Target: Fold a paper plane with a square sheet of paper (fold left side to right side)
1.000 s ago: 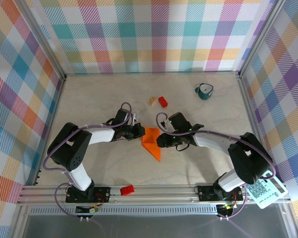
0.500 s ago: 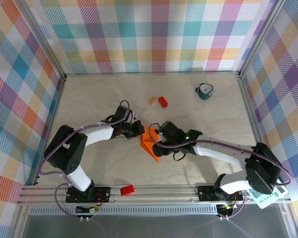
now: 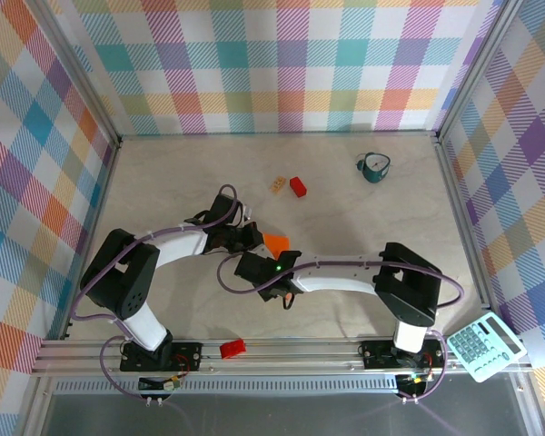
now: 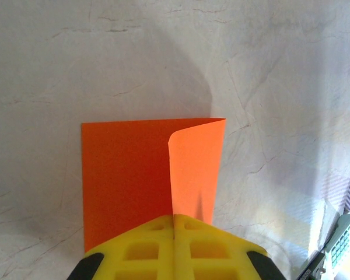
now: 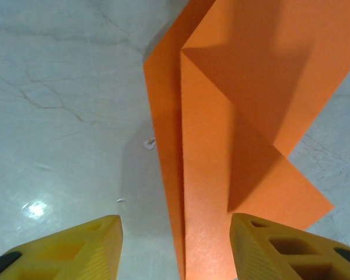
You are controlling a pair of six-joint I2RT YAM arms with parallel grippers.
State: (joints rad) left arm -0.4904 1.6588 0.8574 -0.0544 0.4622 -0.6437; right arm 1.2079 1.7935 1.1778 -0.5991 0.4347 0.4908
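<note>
The square sheet of paper (image 3: 275,242) is bright orange and partly folded, lying mid-table; the right arm covers most of it. In the left wrist view the sheet (image 4: 125,172) has one flap (image 4: 196,166) standing up. My left gripper (image 4: 175,220) is shut on the sheet's near edge at that crease, and it meets the sheet's left side (image 3: 258,238) from above. My right gripper (image 5: 175,251) is open, its yellow fingers (image 5: 79,248) straddling a long creased edge of the paper (image 5: 221,175). Seen from above, the right gripper (image 3: 247,267) reaches across just below the left one.
A small red block (image 3: 298,186) and a small tan block (image 3: 279,184) lie behind the paper. A teal cup (image 3: 375,167) stands at the back right. Another red block (image 3: 232,348) rests on the front rail, and a calculator (image 3: 484,345) sits at the front right.
The right arm has swung leftward over the paper, now hiding most of it. The left gripper has kept its hold at nearly the same spot.
</note>
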